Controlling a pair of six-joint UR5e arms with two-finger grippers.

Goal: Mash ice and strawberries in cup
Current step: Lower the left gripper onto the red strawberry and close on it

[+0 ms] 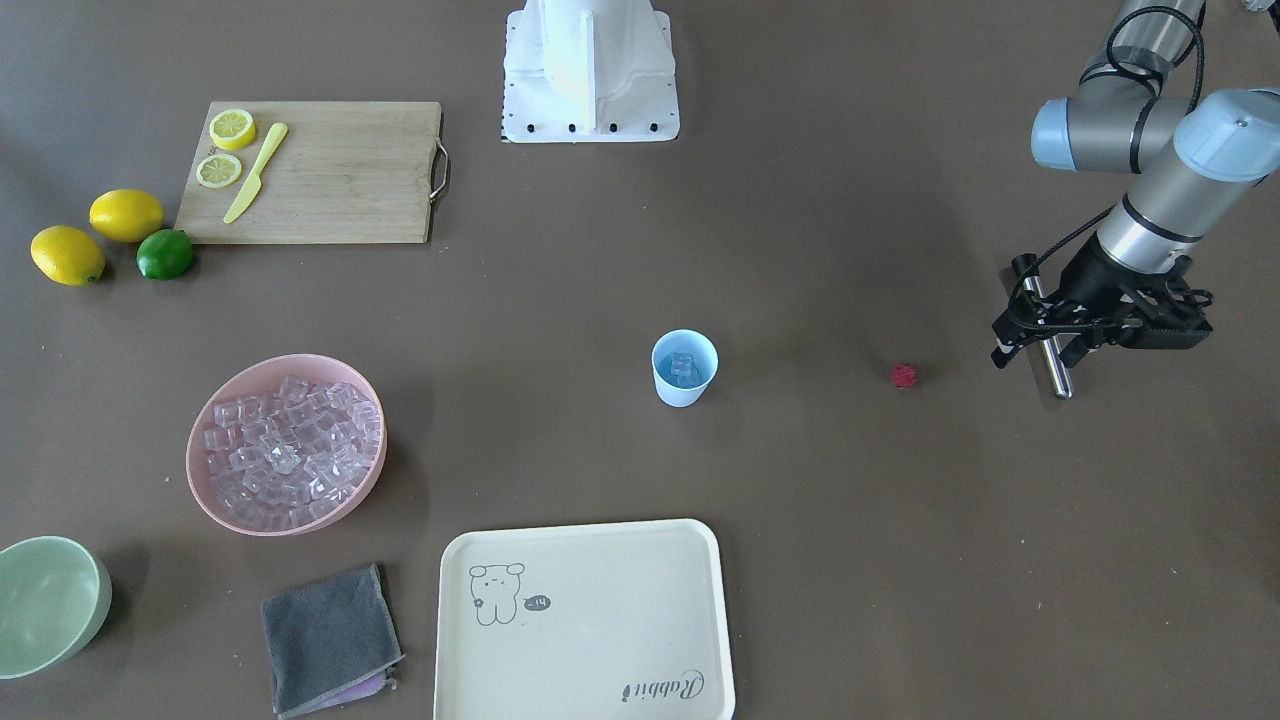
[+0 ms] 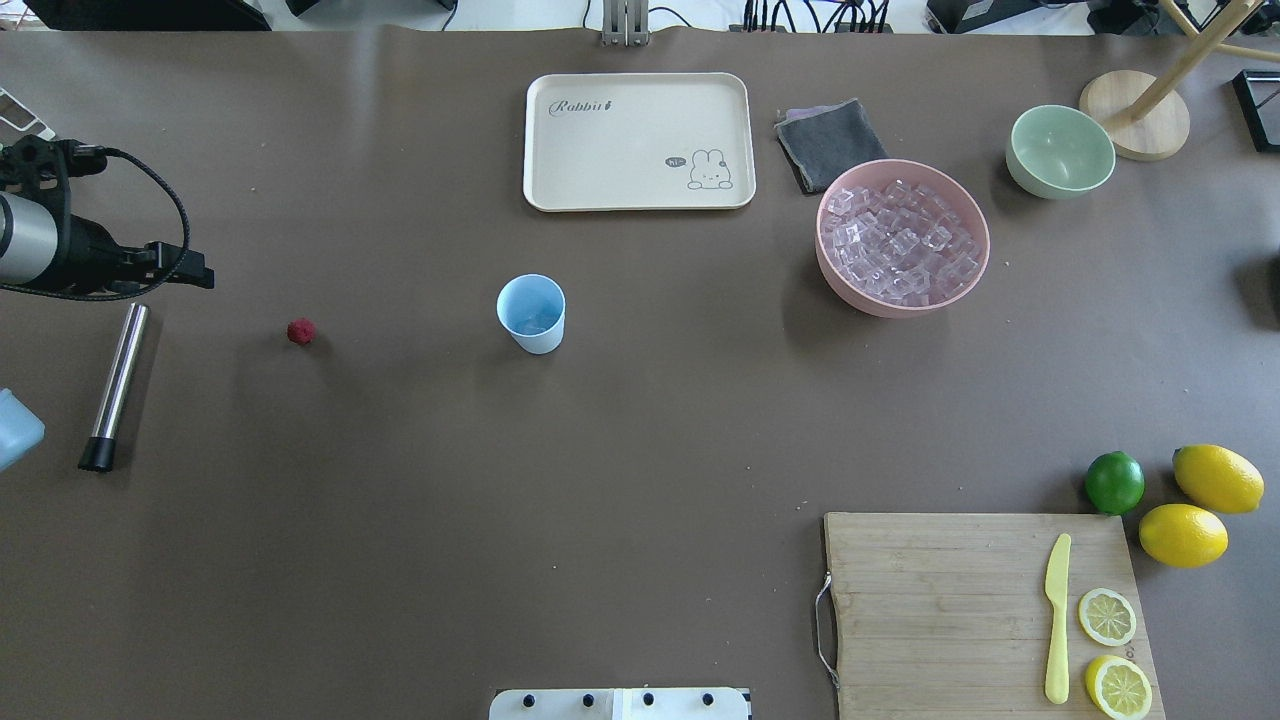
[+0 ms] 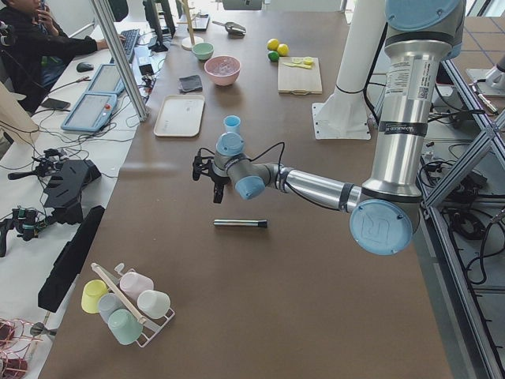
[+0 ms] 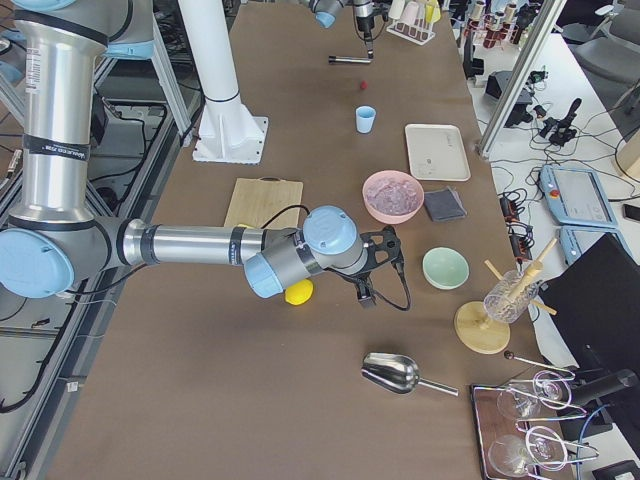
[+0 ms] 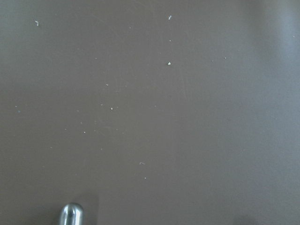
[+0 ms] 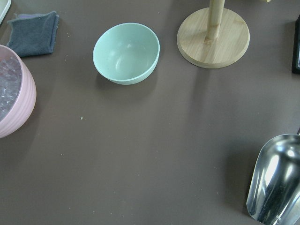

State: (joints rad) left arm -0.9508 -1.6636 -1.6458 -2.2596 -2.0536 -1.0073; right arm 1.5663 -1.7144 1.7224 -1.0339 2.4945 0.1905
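Could roll strawberry [image 2: 301, 331] away with off-centre pinch, or tip cup [image 2: 532, 312] of ice [image 1: 683, 368]. Left gripper [image 2: 190, 272], right gripper [image 4: 372, 275]: fully open.

A light blue cup [image 1: 686, 389] holding ice [image 1: 683, 367] is seen upright on the desk [image 1: 800, 200], and a strawberry [image 1: 904, 375] is seen between it and the left gripper [image 1: 1008, 312], apart from both.

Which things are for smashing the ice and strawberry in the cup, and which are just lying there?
For the job: cup, ice, strawberry, probably the metal rod.
Just lying about: lemons, lime, board, knife, tray, cloth, green bowl, scoop.
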